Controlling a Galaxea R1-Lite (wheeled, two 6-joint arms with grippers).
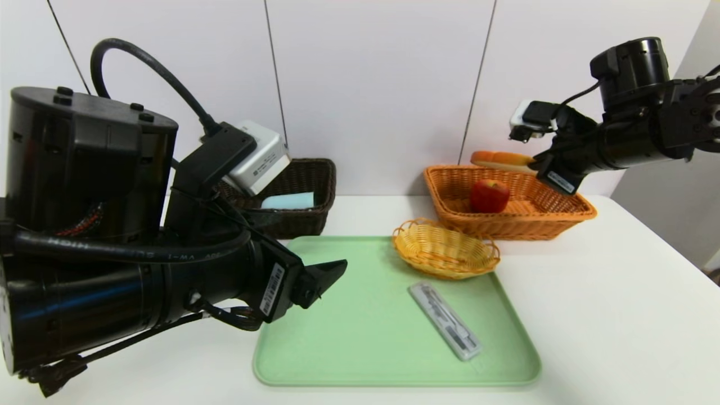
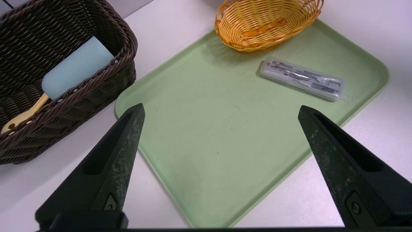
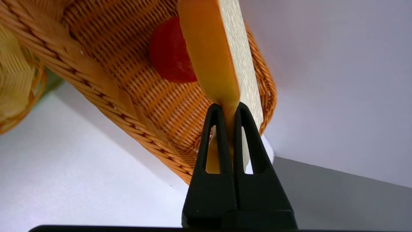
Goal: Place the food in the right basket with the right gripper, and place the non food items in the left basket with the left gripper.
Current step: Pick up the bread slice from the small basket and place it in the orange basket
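On the white surface (image 1: pixel 619 292), a green tray (image 1: pixel 360 337) carries a small yellow basket (image 1: pixel 444 250) at two o'clock and a clear case (image 1: pixel 444 320). The right tool (image 1: pixel 534 166) holds bread (image 1: pixel 500 160) above the orange basket (image 1: pixel 562 216), over an apple (image 1: pixel 489 196). The left tool (image 1: pixel 323 275) hovers at nine o'clock beside a brown basket (image 1: pixel 306 222).

Green tray (image 1: pixel 360 337), orange woven basket (image 1: pixel 540 216), red apple (image 1: pixel 489 196).

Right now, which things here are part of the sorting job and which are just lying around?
Part of the job:
- bread, held by the right gripper over the orange basket
- apple in that basket
- compass case
- spatula in the brown basket
- left gripper, open

Lying around:
- green tray
- small yellow basket
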